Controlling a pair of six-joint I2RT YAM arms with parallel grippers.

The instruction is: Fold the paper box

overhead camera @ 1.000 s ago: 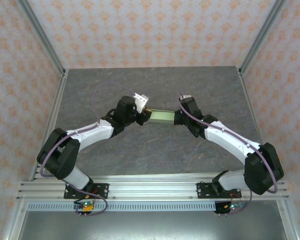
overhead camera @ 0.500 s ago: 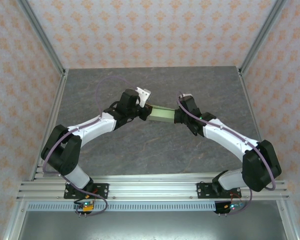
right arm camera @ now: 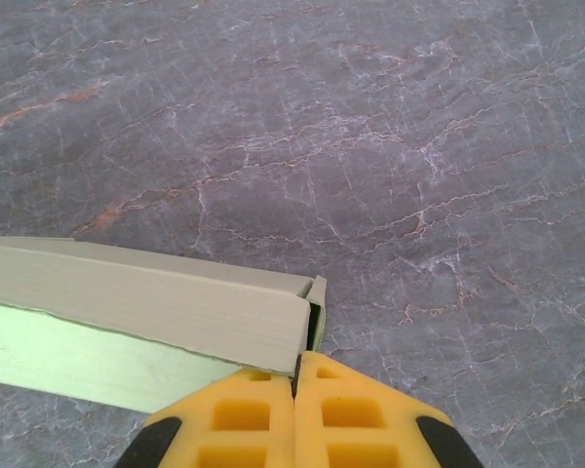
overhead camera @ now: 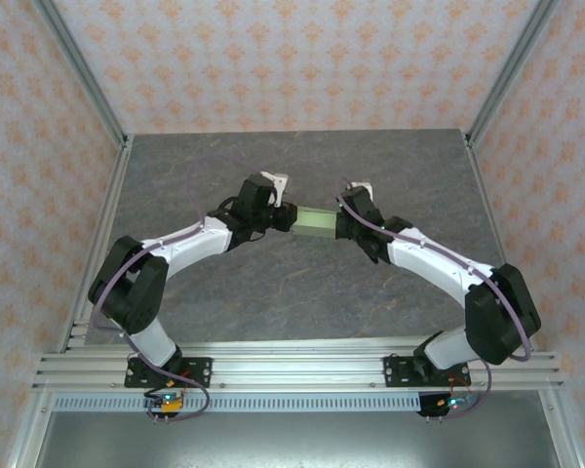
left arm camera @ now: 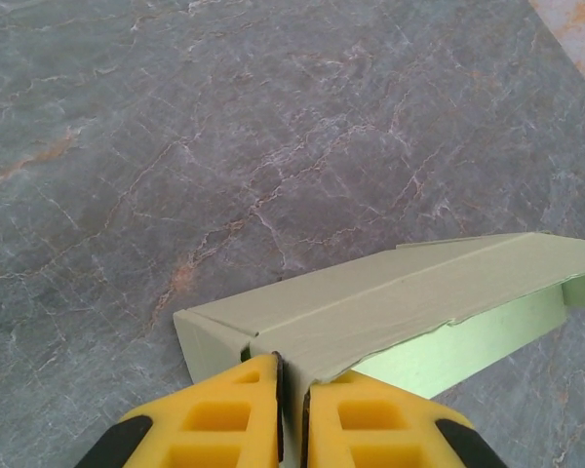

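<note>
Paper box [overhead camera: 315, 221]: pale green thin cardboard, partly folded into a long narrow form. It is over the middle of the table, a little nearer the far edge than the near one, with its long side running left to right.
Box, left wrist view [left arm camera: 400, 307]: a long folded top panel with a brighter green panel under it. The near end is at the fingertips.
Box, right wrist view [right arm camera: 146, 302]: a closed long side, a brighter green panel sticking out below, and a thin flap standing at the end corner.
Contact with table: the box does not rest on the surface but is held above it.
Left gripper [overhead camera: 286, 216]: at the box's left end. In its own camera [left arm camera: 292, 375] the yellow fingers [left arm camera: 214, 419] are drawn nearly together, with the cardboard edge pinched in the thin gap.
Right gripper [overhead camera: 339, 226]: at the box's right end. In its own camera [right arm camera: 294, 375] the yellow fingers [right arm camera: 244, 414] are pressed together, nipping the end corner of the box.
Arms: white and black, reaching in from the two near corners and meeting at the box.
Table [overhead camera: 419, 166]: dark grey marbled surface.
Rail [overhead camera: 302, 366]: aluminium, along the near edge, carrying both arm bases.
Walls [overhead camera: 302, 58]: pale paper with an orange pattern on three sides.
</note>
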